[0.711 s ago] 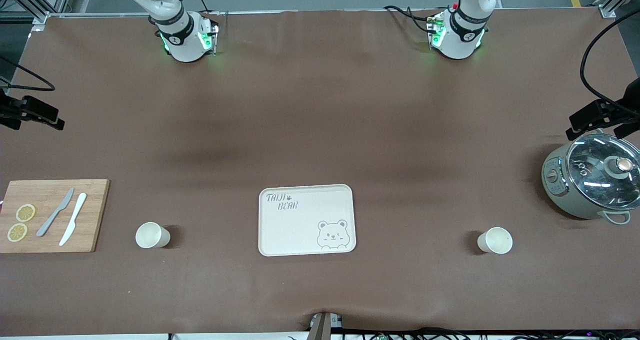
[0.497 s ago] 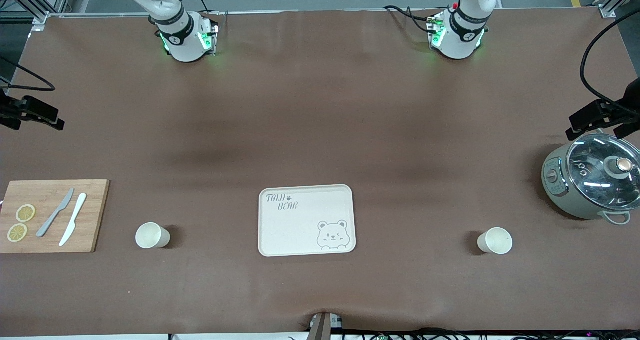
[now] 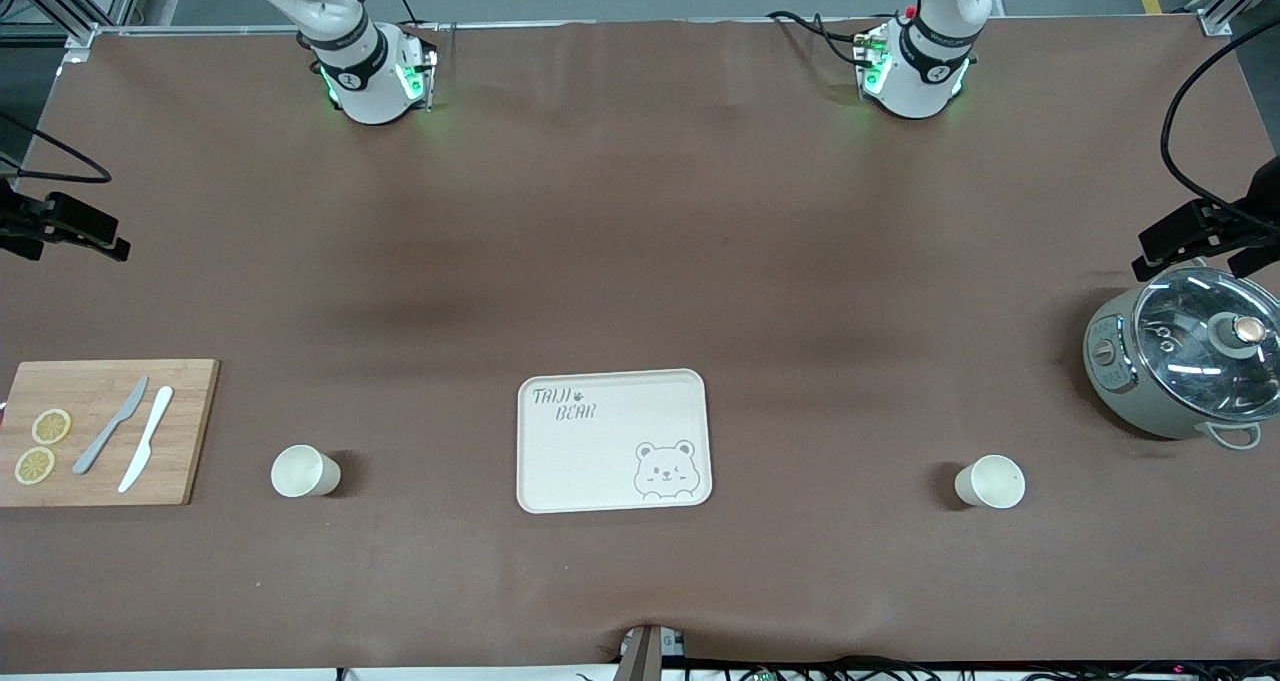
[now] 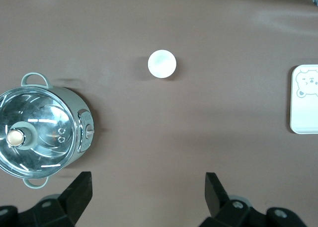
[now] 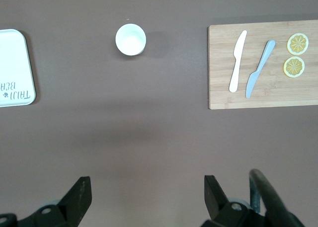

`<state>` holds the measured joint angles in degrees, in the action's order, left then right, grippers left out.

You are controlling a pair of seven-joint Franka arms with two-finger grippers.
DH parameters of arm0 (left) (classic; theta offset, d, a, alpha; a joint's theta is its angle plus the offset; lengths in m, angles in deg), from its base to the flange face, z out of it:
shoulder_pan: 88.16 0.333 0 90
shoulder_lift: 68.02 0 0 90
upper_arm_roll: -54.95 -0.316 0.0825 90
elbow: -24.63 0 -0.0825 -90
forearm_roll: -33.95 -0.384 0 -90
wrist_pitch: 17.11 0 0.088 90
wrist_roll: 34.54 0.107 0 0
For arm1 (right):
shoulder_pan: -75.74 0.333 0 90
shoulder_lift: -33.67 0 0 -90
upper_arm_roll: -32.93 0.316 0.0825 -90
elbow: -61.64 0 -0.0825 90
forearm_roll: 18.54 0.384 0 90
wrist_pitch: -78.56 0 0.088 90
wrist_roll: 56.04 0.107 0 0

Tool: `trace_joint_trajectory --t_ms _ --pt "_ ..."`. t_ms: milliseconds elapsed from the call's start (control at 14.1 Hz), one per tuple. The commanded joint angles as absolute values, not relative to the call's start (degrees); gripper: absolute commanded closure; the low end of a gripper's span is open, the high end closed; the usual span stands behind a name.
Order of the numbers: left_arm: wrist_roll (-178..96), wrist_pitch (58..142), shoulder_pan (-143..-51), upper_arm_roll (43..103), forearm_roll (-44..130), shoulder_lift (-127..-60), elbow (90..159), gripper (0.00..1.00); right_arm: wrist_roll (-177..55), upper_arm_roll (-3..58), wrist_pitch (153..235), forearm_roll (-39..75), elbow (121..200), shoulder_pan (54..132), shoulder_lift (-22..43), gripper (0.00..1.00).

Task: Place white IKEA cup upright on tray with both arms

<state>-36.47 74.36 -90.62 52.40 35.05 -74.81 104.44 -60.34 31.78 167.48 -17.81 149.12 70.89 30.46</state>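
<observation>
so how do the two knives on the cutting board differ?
The grey knife is matte blue-grey; the white knife is matte white. The grey knife lies beside the lemon slices; the white knife lies toward the tray's side of the cutting board. Both lie flat, roughly parallel, on the same slant.

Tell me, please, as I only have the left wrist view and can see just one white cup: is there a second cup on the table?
Observer: Yes, a second white cup stands upright toward the right arm's end of the table, between the tray and a wooden cutting board.
Operator: Is anything on the tray? I see only its bear corner.
Observer: Neither cup is on it. Its surface shows just the grey lettering and the bear drawing.
Operator: And the right gripper?
Observer: The right gripper is open and holds nothing, high over the cloth at that arm's end of the table.
</observation>
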Motion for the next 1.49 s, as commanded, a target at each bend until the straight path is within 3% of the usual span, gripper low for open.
trace_joint_trajectory --t_ms 0,426,1066,1421 --pt "-37.2 73.7 -89.7 53.0 33.4 -76.5 103.6 0.00 -60.3 32.7 167.2 -18.3 149.3 69.8 30.8 0.00" --pt "-36.9 74.7 -88.7 52.7 33.4 -81.6 103.7 0.00 -60.3 32.6 167.2 -18.3 149.3 69.7 30.7 0.00" --pt "-36.3 87.2 -88.4 52.8 33.4 -90.9 104.1 0.00 -60.4 32.7 168.4 -17.8 148.8 70.1 30.7 0.00" --pt "-36.3 94.4 -88.5 52.8 33.4 -96.2 104.3 0.00 -63.3 32.8 174.3 -15.9 145.1 70.2 21.1 0.00"
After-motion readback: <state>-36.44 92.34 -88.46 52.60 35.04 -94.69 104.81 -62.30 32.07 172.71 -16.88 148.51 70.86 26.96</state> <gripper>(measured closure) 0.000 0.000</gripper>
